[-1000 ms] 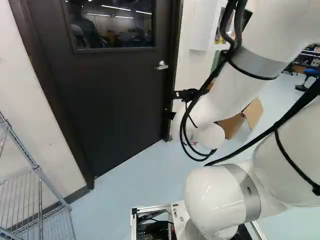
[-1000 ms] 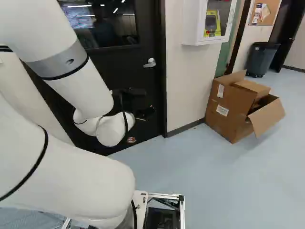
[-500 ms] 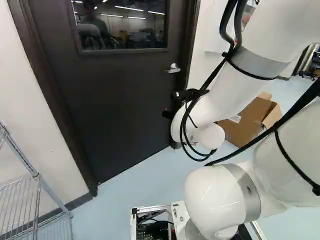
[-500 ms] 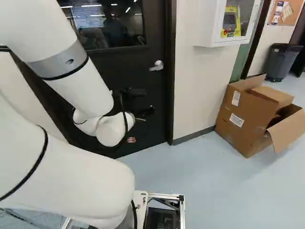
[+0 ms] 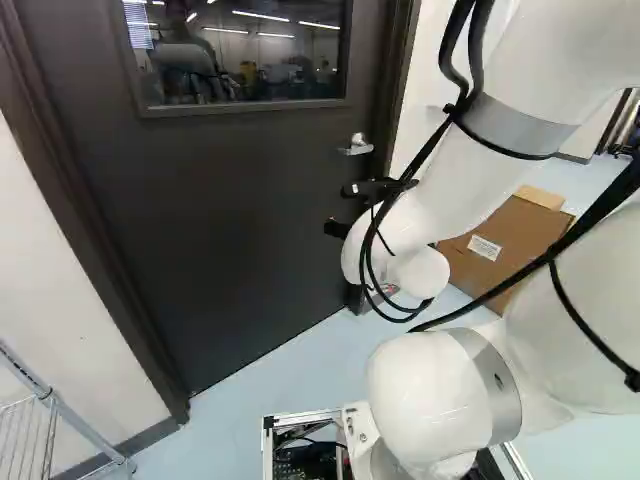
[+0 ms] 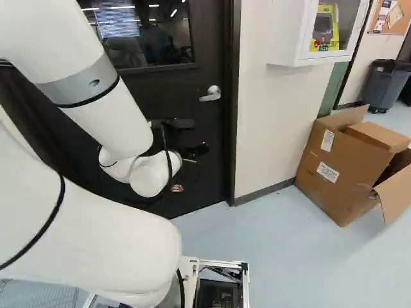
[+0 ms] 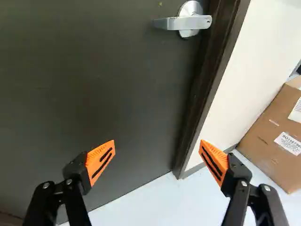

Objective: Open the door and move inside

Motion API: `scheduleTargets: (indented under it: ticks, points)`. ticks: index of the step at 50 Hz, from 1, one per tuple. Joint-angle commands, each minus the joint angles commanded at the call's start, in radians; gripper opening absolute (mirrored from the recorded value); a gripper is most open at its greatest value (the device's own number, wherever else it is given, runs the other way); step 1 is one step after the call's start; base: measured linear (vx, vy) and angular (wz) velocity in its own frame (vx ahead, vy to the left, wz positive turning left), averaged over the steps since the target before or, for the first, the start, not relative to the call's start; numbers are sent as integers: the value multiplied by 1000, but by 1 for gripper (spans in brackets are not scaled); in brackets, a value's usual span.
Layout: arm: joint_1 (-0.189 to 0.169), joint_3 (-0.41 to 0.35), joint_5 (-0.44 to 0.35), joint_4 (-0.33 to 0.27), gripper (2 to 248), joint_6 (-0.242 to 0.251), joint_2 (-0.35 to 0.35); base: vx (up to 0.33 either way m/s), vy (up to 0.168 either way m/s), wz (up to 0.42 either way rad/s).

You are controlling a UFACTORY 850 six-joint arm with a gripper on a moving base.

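In the right base view my gripper [image 6: 196, 150] shows as a dark shape in front of the dark door [image 6: 205, 128], below the silver lever handle [image 6: 210, 94]. The left base view has the door [image 5: 230, 220] shut in its frame, its handle [image 5: 357, 146] just above the gripper [image 5: 335, 228]. In the wrist view the gripper [image 7: 156, 155] stands wide open, nothing between its orange-padded fingers. The handle [image 7: 184, 22] lies ahead of the fingers, near the door frame [image 7: 207, 77], and nothing touches it.
An open cardboard box [image 6: 347, 168] stands on the floor by the wall, right of the door. Above it a white cabinet [image 6: 308, 32] hangs on the wall. A grey bin [image 6: 385, 83] stands farther back. A wire rack [image 5: 62, 425] is at the left of the left base view.
The base has moved closer to the door and turned left, so handle, box and cabinet have shifted right in the base views. The arm keeps its pose over its lowest joint.
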State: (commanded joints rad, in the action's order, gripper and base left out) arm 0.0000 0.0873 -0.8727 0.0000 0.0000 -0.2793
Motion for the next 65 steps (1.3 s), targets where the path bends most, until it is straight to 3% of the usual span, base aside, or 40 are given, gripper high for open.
scheduleTargets:
  ticks: [20, 65]
  points:
    - [0, 0, 0, 0, 247, 0, 0, 182, 5, -3]
    - [0, 51, 0, 0, 247, 0, 50, 2, 0, 0]
